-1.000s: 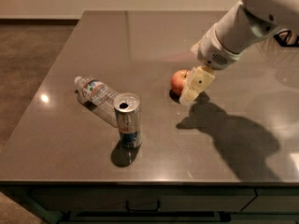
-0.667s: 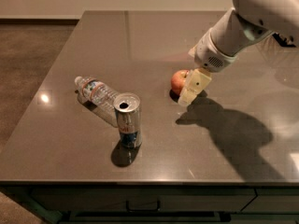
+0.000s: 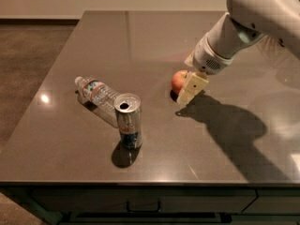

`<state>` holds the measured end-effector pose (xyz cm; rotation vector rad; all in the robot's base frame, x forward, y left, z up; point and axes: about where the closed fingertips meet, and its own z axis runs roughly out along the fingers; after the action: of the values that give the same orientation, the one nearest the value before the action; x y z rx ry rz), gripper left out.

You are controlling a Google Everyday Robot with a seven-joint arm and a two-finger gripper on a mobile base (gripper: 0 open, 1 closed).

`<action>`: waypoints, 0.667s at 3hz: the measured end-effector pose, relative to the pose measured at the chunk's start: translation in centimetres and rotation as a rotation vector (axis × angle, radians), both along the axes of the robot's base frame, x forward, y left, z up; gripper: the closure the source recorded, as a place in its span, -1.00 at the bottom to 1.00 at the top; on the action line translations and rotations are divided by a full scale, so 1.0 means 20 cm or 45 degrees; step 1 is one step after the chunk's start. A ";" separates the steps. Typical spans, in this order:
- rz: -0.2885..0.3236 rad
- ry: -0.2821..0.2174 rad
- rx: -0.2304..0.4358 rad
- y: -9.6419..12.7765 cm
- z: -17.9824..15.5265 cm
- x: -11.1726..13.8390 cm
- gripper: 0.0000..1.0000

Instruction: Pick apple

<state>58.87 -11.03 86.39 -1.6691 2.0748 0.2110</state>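
The apple [image 3: 177, 81] is small, round and red-orange. It rests on the dark countertop [image 3: 154, 46], right of centre. My gripper [image 3: 191, 88] has cream-coloured tips and hangs from the white arm [image 3: 243, 27], which reaches in from the upper right. The gripper is down at the table surface, right against the apple's right side, and covers part of it. The apple still sits on the table.
An upright open drink can [image 3: 128, 121] stands near the front edge. A clear plastic water bottle [image 3: 97, 96] lies on its side just behind and left of the can. The arm casts a shadow [image 3: 229, 125] on the counter to the right.
The arm has shifted slightly left and down, bringing the gripper a little closer to the apple. The apple, can and bottle have not moved.
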 end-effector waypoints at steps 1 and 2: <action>0.014 0.019 -0.001 -0.01 -0.01 0.01 -0.17; 0.027 0.026 0.004 -0.02 0.02 0.01 0.30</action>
<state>59.04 -11.51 86.82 -1.6939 2.0711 0.2390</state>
